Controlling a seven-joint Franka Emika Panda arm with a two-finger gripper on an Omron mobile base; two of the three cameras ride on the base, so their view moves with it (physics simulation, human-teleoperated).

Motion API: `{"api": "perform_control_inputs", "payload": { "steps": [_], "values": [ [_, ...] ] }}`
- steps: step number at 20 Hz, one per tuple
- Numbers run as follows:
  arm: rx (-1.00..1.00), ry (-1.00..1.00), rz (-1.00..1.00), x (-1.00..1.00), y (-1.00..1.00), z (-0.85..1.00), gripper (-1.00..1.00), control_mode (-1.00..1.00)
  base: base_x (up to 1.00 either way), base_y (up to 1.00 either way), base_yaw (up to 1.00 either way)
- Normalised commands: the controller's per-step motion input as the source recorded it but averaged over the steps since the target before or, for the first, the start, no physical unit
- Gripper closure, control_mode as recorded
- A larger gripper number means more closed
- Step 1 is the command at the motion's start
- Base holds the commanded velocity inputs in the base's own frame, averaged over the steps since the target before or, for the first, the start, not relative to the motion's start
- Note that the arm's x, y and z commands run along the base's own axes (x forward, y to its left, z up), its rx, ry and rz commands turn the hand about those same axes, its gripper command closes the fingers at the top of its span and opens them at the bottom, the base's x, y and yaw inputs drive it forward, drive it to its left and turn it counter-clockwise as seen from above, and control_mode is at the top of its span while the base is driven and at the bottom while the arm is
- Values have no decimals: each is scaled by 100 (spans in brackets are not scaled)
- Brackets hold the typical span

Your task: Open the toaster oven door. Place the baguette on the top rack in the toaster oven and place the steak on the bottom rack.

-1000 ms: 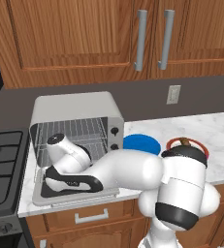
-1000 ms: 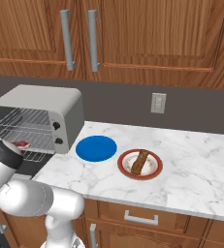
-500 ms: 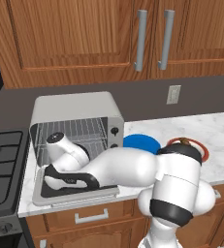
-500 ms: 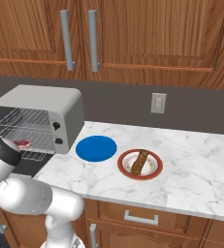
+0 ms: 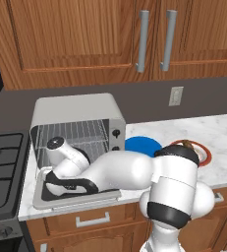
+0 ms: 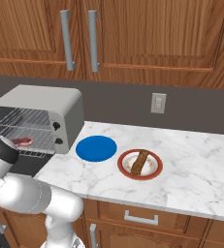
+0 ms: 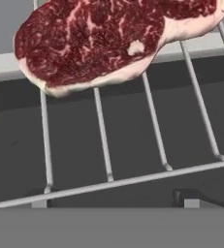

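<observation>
The steak [image 7: 111, 41] is a flat slab of dark red meat with whitish marbling and a pale fat rim along its lower edge. In the hand view it lies across the thin silver bars of the bottom rack [image 7: 104, 186], occupying the 12 o'clock part of that view; nothing grips it. In the right base view the steak [image 6: 22, 142] shows as a small red patch inside the toaster oven [image 6: 40, 104], at the 9 o'clock side of the picture.

The toaster oven door [image 5: 75, 197] is folded down flat in front of the light grey housing, with the arm's wrist reaching over it into the cavity. The top rack [image 5: 78, 132] is a bare wire grid.

The baguette [image 6: 140, 162], a short brown stick, rests on a red-rimmed plate [image 6: 154, 172] on the marble tabletop [image 6: 196, 164], at 3 o'clock from a blue plate [image 6: 96, 148].

Whether the jaws are spread or pressed together cannot be told.
</observation>
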Motion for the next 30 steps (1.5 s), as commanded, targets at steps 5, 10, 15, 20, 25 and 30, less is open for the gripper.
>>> {"api": "perform_control_inputs", "payload": {
  "steps": [5, 10, 15, 20, 25, 30],
  "values": [
    [0, -11, 0, 34, -21, -2, -100, -100, 0, 0, 0],
    [0, -1, 0, 43, -22, 0, -100, -100, 0, 0, 0],
    [0, 0, 0, 42, -14, 5, -100, -100, 0, 0, 0],
    [0, 0, 0, 39, 0, 9, -100, -100, 0, 0, 0],
    [0, 0, 4, 26, 13, 4, -100, -100, 0, 0, 0],
    [0, 0, 8, 21, 9, 0, -100, -100, 0, 0, 0]
  ]
}}
